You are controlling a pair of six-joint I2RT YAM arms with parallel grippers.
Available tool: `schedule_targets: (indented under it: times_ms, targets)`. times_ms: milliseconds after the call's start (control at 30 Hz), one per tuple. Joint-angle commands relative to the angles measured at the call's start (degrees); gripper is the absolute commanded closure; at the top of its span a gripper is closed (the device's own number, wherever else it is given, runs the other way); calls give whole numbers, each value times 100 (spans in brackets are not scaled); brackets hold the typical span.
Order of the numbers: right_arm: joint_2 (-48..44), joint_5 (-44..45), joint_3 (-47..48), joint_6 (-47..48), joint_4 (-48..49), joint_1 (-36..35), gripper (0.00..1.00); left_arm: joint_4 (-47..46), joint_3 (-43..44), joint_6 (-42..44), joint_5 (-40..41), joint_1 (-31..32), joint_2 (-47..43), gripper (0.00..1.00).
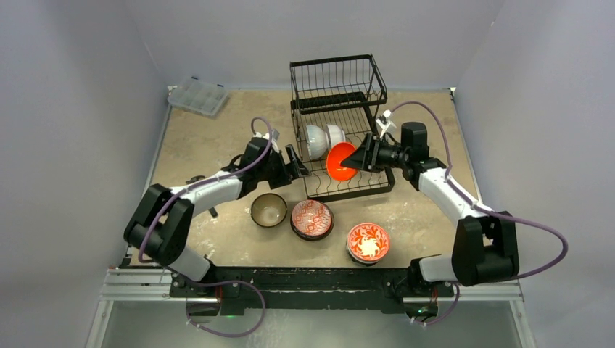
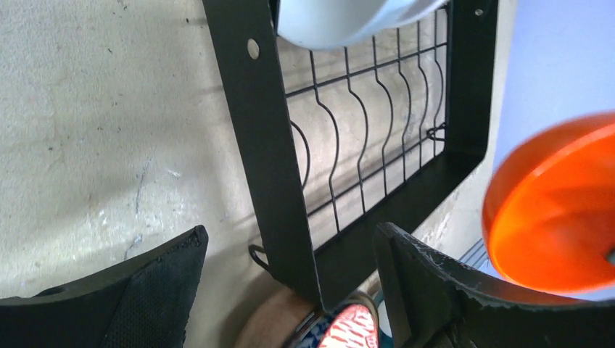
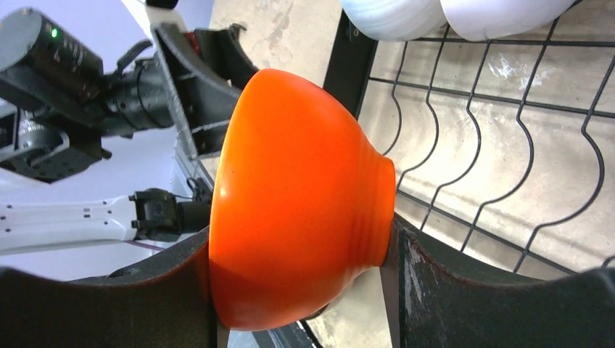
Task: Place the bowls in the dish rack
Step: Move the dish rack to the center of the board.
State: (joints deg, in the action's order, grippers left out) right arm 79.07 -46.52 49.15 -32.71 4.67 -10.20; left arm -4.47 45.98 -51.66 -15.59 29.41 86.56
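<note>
Loading step, one bowl in hand. Your right gripper [image 3: 301,290] is clamped across the orange bowl [image 3: 297,188], one finger at the rim and one at the foot. The bowl is on its side and held above the wavy wires of the dish rack [image 1: 337,87], near the lower tier's front. Two white bowls [image 1: 323,138] already stand on edge behind it. Your left gripper [image 1: 299,165] is spread wide and empty, just beside the rack's left frame.

Judged next move: lower the orange bowl until its rim seats between two wires, then let go. Three bowls wait on the table: a tan bowl [image 1: 269,210], a red patterned bowl [image 1: 312,218] and a red floral bowl [image 1: 368,242].
</note>
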Motion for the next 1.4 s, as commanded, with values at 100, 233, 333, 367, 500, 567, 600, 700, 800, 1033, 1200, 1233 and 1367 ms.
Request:
schedule_targets:
  times_ms: [100,233,333,367,500,567,600,700,800,1033,1200,1233,1367]
  targets:
    - [-412,762,489,1009,-1164,-33,100,12,778,122,30,30,806,23]
    - [-465,1295,707,1353,-1520,-33,100,29,948,155,75,38,1178,30]
    - [-505,1614,840,1495,-1665,-35,100,87,979,135,239,30,1325,36]
    - [-535,1676,850,1502,-1678,-35,100,101,995,145,275,30,1337,40]
    - [-553,1857,873,1599,-1763,-35,100,118,958,143,355,30,1269,53]
    - [-546,1919,934,1656,-1854,-44,100,137,928,153,364,33,1220,62]
    - [-546,1959,954,1673,-1877,-44,100,195,923,165,356,23,1208,66]
    - [-571,2098,1005,1724,-1923,-44,100,214,834,162,309,17,1136,76]
    - [-572,2275,1118,1793,-2020,-59,100,159,653,90,283,25,1004,83]
    - [-501,2460,1291,1820,-2048,-190,100,-182,-15,-342,430,45,351,90]
    - [-430,2577,1366,1830,-2049,-296,100,-189,-232,-429,444,64,81,92]
    - [-415,2609,1381,1837,-2053,-321,100,-180,-249,-417,451,69,53,92]
    - [-380,2785,1442,1867,-2074,-415,100,-168,-237,-361,453,72,-36,86]
